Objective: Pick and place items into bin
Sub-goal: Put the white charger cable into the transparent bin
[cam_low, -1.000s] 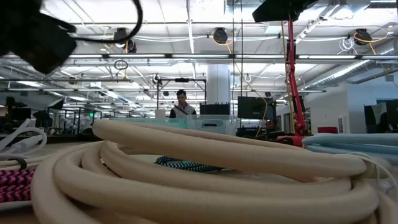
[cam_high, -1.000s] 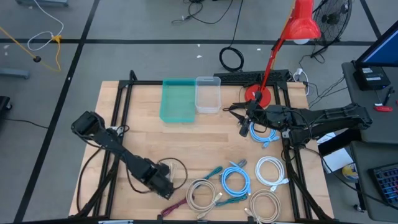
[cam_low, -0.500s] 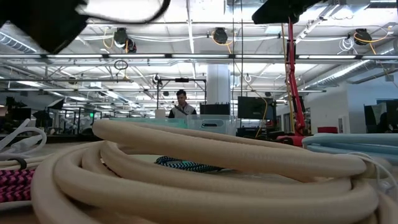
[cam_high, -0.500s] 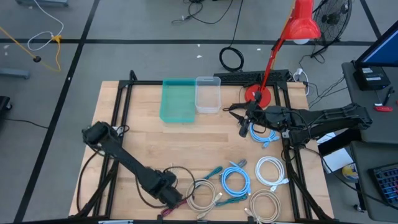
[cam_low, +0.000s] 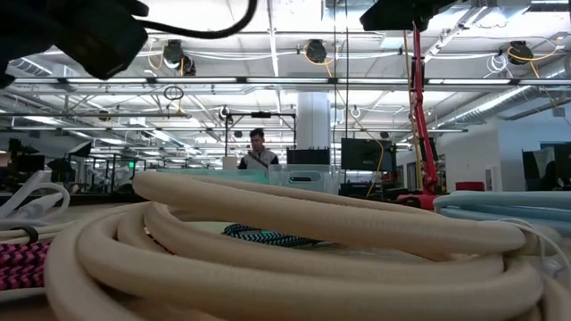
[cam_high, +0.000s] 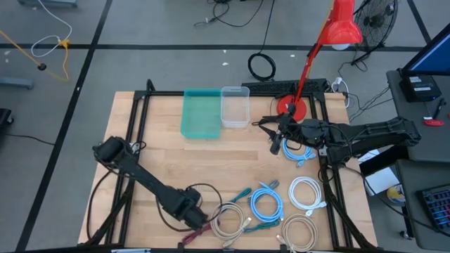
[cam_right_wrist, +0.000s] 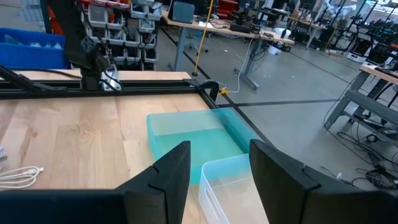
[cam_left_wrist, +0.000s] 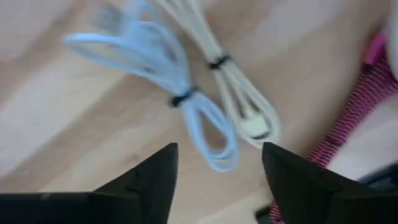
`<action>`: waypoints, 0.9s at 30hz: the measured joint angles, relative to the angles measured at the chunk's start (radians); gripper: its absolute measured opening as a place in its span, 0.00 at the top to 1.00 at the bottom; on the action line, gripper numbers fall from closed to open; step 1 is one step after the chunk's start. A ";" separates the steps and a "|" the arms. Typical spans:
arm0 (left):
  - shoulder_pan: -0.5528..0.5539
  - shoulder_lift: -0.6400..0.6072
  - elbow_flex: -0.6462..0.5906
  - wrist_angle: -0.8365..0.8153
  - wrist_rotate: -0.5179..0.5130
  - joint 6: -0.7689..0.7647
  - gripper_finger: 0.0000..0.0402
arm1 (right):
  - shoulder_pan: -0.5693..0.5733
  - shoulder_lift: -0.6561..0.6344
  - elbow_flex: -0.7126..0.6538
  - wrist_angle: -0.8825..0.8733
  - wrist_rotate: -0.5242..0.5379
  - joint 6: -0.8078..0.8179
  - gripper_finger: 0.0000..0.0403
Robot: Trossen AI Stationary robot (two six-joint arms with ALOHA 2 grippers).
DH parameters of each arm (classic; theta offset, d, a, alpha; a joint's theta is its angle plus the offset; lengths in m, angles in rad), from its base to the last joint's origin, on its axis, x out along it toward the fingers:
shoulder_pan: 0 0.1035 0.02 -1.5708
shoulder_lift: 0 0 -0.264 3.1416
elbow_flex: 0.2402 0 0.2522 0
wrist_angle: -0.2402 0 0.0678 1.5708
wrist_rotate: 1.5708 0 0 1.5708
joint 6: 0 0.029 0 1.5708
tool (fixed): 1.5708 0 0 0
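Change: since the earlier frame the left arm has barely moved, and the left gripper (cam_high: 200, 216) now hangs over the small bundled cords; the right arm has not shifted.
Left gripper: jaws spread and empty in the left wrist view, with a pale blue bundled cord (cam_left_wrist: 177, 102) and a cream bundled cord (cam_left_wrist: 239, 99) lying side by side on the wood just ahead of the fingers (cam_left_wrist: 155, 180).
Maroon cord: (cam_high: 195, 233) at the near edge of the table, just beside the left gripper.
Landmark: teal bin (cam_high: 201, 114), at the far side of the table, with a clear bin (cam_high: 235, 107) touching its right side.
Right gripper: (cam_high: 275, 138) hovers right of the teal bin, pointing at it; jaws parted and holding nothing in the right wrist view.
Coils: beige coil (cam_high: 226, 219), light blue coil (cam_high: 266, 204), white coil (cam_high: 305, 193) and another beige coil (cam_high: 299, 232) lie well apart from the teal bin, toward the near right of the table.
Teal cord: (cam_high: 242, 195) between the beige and light blue coils.
Bins: neither shows a cable inside.
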 joint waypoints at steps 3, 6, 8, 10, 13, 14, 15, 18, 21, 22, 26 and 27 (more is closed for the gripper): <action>0.003 -0.011 0.000 -0.053 -0.030 -0.024 0.32 | 0.000 0.000 0.000 0.000 0.000 0.000 0.61; 0.006 -0.010 0.000 -0.047 -0.097 -0.026 0.30 | 0.000 0.000 0.000 0.000 0.000 0.000 0.61; 0.012 -0.004 0.000 -0.026 -0.136 -0.023 0.29 | 0.000 0.000 0.000 -0.001 0.000 0.000 0.61; 0.014 0.000 0.000 -0.028 -0.163 -0.022 0.30 | 0.000 0.000 0.000 -0.001 0.000 0.000 0.61; 0.013 -0.002 -0.012 -0.030 -0.178 -0.032 0.32 | 0.000 0.000 0.000 -0.001 0.000 0.001 0.61; 0.012 -0.002 -0.020 -0.032 -0.177 -0.040 0.33 | 0.000 0.000 0.000 -0.001 0.000 0.001 0.61; 0.009 -0.002 -0.029 -0.033 -0.169 -0.048 0.34 | 0.000 0.000 0.000 -0.001 0.000 0.001 0.61; -0.001 -0.002 -0.067 -0.018 -0.130 -0.077 0.37 | 0.000 0.000 0.000 -0.001 0.000 0.000 0.61; -0.010 -0.002 -0.117 0.031 -0.112 -0.103 0.38 | 0.000 0.000 0.000 -0.001 0.000 0.001 0.61; -0.011 -0.001 -0.129 0.049 -0.109 -0.107 0.38 | 0.000 0.000 0.000 -0.001 0.000 0.001 0.61; -0.014 -0.002 -0.164 0.109 -0.112 -0.107 0.38 | 0.000 0.000 0.000 0.000 0.000 0.001 0.61; -0.014 -0.002 -0.165 0.113 -0.118 -0.100 0.38 | 0.000 0.000 0.000 -0.001 0.000 0.001 0.61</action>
